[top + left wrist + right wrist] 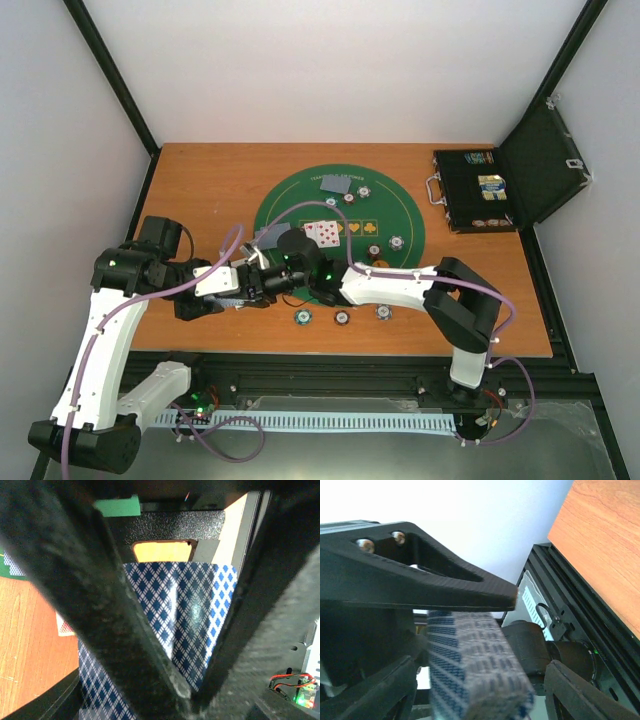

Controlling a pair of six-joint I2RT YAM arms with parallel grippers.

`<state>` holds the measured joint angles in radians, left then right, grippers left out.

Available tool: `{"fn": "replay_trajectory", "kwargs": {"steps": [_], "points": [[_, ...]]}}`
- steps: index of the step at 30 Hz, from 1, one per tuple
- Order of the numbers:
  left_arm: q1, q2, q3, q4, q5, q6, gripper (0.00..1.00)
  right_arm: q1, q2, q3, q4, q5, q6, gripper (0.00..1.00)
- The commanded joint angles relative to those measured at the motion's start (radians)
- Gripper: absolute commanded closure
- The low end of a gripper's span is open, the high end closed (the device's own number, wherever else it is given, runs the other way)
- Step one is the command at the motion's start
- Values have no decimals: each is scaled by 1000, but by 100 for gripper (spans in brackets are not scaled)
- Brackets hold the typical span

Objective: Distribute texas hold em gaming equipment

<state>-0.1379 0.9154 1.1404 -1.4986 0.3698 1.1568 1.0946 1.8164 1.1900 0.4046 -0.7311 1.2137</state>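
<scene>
**Top view.** The left gripper (217, 295) and the right gripper (300, 273) meet tip to tip left of frame centre, over the lower left rim of the green felt mat (400, 215).

**Left wrist view.** The fingers (125, 630) converge to a point at lower centre, but the jaws are apart. The deck of playing cards (195, 615), with blue diamond-check backs, fills the space behind them. The left jaws hold the deck.

**Right wrist view.** The deck stands edge-on at lower centre, with its top against the underside of a dark finger (445, 587). The right jaws do not yet clamp it.

**Mat and table.**
- The face-up cards (322, 233) lie at the mat's centre.
- One face-down card (337, 184) lies near the mat's upper rim.
- Three poker chips (342, 318) lie in a row on the wooden table (200, 180), just below the mat.
- The black case (478, 190) stands open at the right of the frame.
</scene>
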Motion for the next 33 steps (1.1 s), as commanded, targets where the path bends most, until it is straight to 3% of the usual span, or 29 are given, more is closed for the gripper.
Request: {"fn": "replay_trajectory", "kwargs": {"steps": [1, 7, 33], "points": [[0, 0, 22, 11, 20, 9, 95, 4, 33, 9, 26, -21, 19, 32], [-1, 3, 32, 7, 30, 8, 95, -26, 37, -46, 27, -14, 38, 45], [-1, 5, 30, 5, 18, 6, 96, -73, -94, -166, -54, 31, -6, 73]]}}
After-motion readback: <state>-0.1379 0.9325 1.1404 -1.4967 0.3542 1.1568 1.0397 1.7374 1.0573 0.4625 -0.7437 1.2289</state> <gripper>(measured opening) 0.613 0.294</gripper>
